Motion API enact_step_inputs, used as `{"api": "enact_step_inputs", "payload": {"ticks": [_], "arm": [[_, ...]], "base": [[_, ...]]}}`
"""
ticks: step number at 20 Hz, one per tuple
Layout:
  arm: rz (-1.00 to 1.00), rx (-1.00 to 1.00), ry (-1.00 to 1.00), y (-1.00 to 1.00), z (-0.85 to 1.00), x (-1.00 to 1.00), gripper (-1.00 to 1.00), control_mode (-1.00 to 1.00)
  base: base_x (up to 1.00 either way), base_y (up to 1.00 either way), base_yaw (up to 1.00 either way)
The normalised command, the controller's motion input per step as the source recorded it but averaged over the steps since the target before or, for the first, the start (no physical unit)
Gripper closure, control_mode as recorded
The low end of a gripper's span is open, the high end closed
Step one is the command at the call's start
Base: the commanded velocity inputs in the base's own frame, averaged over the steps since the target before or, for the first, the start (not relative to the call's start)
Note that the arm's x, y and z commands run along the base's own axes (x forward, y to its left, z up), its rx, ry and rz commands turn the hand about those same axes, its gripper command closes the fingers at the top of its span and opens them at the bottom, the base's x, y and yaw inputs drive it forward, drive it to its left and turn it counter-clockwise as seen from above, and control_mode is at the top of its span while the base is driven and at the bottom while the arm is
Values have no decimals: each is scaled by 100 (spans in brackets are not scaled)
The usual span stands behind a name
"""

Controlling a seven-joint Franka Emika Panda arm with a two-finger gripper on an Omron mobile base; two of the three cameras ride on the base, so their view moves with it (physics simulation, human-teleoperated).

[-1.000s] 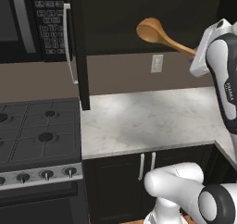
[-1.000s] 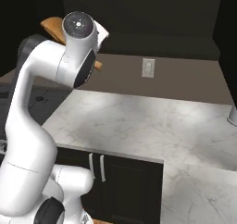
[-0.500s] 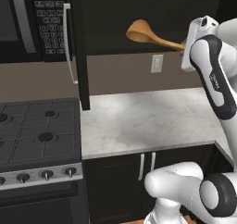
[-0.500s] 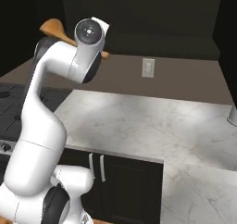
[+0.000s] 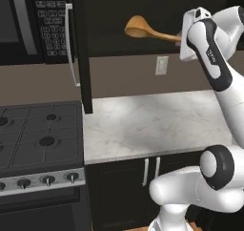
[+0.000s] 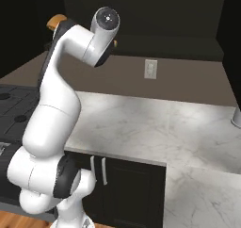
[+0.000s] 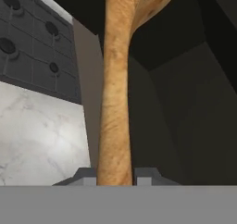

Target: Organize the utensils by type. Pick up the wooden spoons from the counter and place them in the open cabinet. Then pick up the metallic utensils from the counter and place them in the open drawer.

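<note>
The claw (image 7: 115, 176) is closed on a wooden spoon (image 5: 147, 29) by its handle, held high above the bench (image 5: 152, 120) at the open cabinet (image 5: 143, 5).

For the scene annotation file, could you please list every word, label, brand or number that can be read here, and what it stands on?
Microwave keypad: rows of white button markings, too small and blurred to read.
Arm: a small dark marking on the white link, too blurred to read.
Stove knobs: no marks that can be made out.
Wall outlet, wooden spoon and counter: no text.
Nothing can be read.
</note>
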Motion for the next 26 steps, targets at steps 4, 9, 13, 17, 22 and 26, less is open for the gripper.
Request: {"api": "enact_step_inputs", "payload": {"ticks": [4, 9, 13, 17, 22, 26], "arm": [[0, -11, 9, -2, 16, 71, 100, -100], [2, -10, -1, 0, 0, 56, 100, -100], [4, 0, -9, 0, -4, 37, 100, -100], [0, 0, -15, 0, -12, 37, 100, -100], [0, 0, -8, 0, -18, 40, 100, -100], [0, 0, -3, 0, -26, 38, 100, -100]], "base": [[0, 0, 0], [0, 0, 0], [0, 0, 0], [0, 0, 0], [0, 0, 0], [0, 0, 0]]}}
